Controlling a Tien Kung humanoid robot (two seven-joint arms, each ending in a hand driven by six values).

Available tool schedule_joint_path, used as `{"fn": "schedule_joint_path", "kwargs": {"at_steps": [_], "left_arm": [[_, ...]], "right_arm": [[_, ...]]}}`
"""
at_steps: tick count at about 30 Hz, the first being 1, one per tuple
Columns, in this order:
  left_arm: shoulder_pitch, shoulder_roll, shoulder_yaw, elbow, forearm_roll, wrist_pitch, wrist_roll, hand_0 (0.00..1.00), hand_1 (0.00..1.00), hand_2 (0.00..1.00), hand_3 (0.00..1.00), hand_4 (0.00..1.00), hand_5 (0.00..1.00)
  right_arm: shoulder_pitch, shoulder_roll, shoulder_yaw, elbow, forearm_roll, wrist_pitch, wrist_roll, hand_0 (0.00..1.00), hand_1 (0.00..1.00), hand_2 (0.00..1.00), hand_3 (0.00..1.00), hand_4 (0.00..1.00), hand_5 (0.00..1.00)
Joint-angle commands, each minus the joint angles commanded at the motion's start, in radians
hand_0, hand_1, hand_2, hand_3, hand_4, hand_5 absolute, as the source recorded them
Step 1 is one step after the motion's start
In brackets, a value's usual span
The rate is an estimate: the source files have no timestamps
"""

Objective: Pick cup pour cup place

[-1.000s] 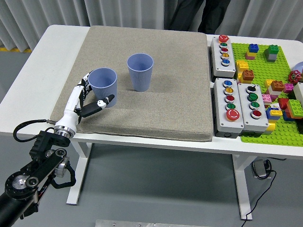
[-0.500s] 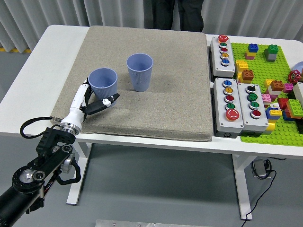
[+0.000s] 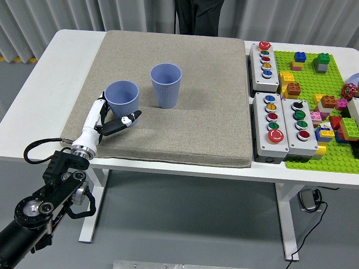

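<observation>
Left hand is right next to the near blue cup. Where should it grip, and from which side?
Wrap the left hand around the mid wall of the near cup, coming from its left. It stands upright and open-topped, so a side grip keeps it level; the second cup stands apart on its right.

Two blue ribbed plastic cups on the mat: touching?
Apart. Head view shows grey mat between the near-left blue ribbed plastic cup and the far-right blue ribbed plastic cup.
</observation>
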Motion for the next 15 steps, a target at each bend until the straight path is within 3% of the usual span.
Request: {"fn": "schedule_joint_path", "kwargs": {"at_steps": [15], "left_arm": [[-0.045,-0.004,0.015,0.044,-0.015,0.006,0.0,0.934,0.918,0.998,0.998,0.909,0.235]], "right_arm": [[0.0,-0.001,0.001,0.0,-0.003,0.001,0.001,0.697,0.691,0.629,0.599,0.06,0.381]]}}
